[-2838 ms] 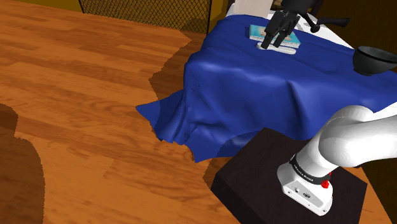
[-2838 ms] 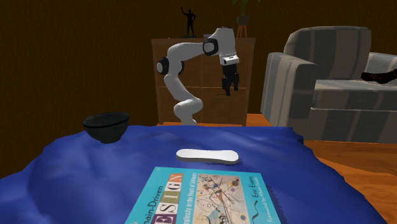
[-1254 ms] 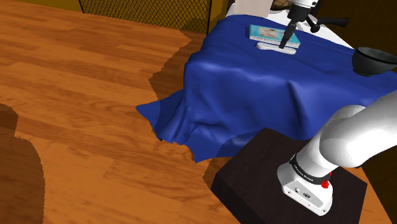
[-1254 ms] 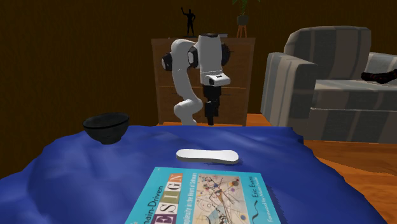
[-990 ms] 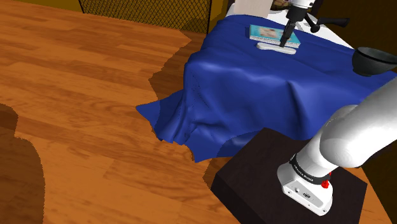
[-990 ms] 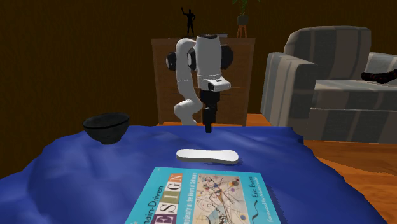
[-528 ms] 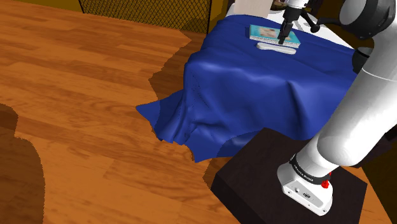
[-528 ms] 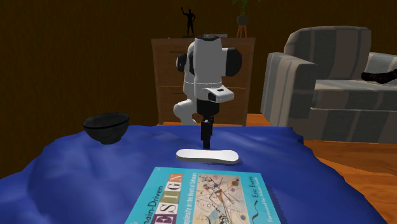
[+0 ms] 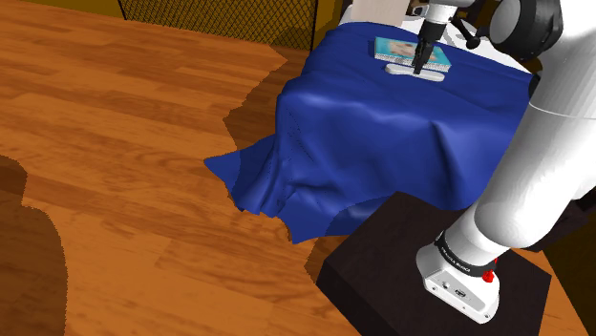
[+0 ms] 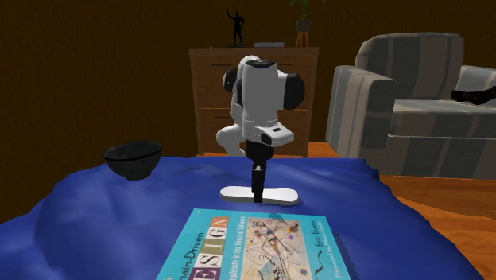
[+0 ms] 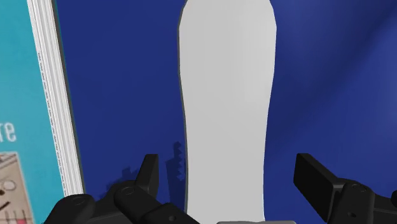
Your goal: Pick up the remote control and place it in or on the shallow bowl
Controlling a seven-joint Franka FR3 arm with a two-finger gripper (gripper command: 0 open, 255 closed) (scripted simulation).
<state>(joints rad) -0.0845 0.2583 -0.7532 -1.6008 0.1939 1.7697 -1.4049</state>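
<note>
Straddling white remote (image 11: 226, 108), gripper (image 11: 228, 172) jaws apart; book (image 11: 19, 127) just beside, bowl (image 10: 132, 159) well apart.

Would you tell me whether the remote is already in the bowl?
No, the white remote lies on the blue cloth, apart from the dark bowl.

Remote control (image 10: 280, 196) lies on the bench (image 10: 119, 215), just behind the book (image 10: 246, 246) in the second exterior view. Bowl (image 10: 132, 158) well apart, to that view's left. End effector (image 10: 257, 192) straddles the remote.

A teal book (image 10: 238, 248) lies on the bench's blue cloth (image 10: 103, 223); behind stand a striped armchair (image 10: 397, 111) and a wooden dresser (image 10: 208, 87) bearing a dark figurine (image 10: 236, 28).
</note>
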